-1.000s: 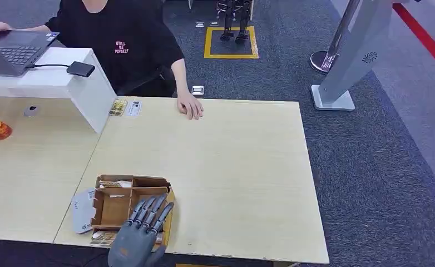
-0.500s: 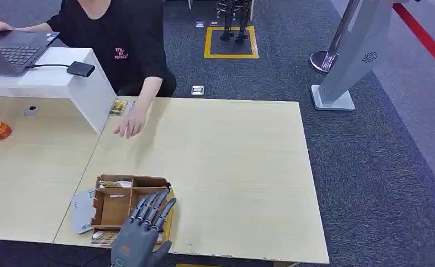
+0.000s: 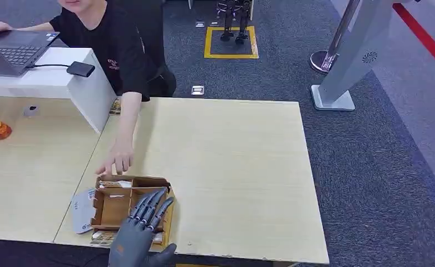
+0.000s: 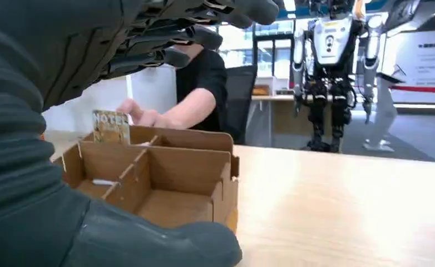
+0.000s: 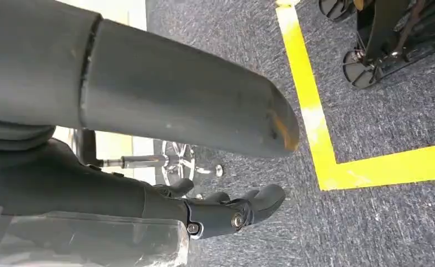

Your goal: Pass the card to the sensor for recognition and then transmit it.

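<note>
Left hand (image 3: 140, 231) poised over the near edge of the cardboard box (image 3: 115, 207), fingers (image 4: 165, 41) extended and spread, holding nothing. Card (image 4: 110, 127) (printed "HOTEL") upright in the far compartment of the box, apart from the left hand. Person's hand (image 3: 115, 162) at the far rim of the box, just beside the card. Right hand (image 5: 148, 105) hanging above grey carpet; fingers apart, nothing held.

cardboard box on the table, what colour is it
Plain brown cardboard box, clearest in the left wrist view.
</note>
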Controlling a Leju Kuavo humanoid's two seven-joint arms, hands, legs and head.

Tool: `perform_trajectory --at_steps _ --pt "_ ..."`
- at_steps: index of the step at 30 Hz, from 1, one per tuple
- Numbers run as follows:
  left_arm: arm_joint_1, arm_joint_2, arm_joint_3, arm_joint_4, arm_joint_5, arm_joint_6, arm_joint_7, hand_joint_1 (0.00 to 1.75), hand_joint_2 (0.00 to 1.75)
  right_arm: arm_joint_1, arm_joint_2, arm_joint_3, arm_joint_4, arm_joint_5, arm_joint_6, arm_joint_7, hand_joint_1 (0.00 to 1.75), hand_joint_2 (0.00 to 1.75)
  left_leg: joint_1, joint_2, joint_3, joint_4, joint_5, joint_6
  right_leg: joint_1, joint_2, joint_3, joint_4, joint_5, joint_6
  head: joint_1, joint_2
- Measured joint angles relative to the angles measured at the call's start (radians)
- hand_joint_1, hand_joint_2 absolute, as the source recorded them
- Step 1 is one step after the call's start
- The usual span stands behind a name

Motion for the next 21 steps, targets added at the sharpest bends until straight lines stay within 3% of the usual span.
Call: perform_trajectory --at_steps 13,16,21 --pt "0.024 0.022 0.008 -0.005 -0.047 -0.002 0.027 0.00 1.75 0.000 0.000 0.002 0.000 -0.006 0.000 0.000 0.00 0.00 0.000 0.000 0.000 0.000 0.000 0.000 0.000 0.000 0.000 0.000 0.000 0.000 0.000 0.000" --pt "0.025 0.029 0.007 -0.005 -0.043 -0.056 0.029 0.00 1.75 0.000 0.000 0.002 0.000 -0.010 0.000 0.000 0.00 0.00 0.000 0.000 0.000 0.000 0.000 0.000 0.000 0.000 0.000 0.000 0.000 0.000 0.000 0.000" --pt "0.034 0.075 0.007 -0.011 -0.029 -0.090 0.040 0.00 1.75 0.000 0.000 0.003 0.000 -0.021 0.000 0.006 0.00 0.00 0.000 0.000 0.000 0.000 0.000 0.000 0.000 0.000 0.000 0.000 0.000 0.000 0.000 0.000"
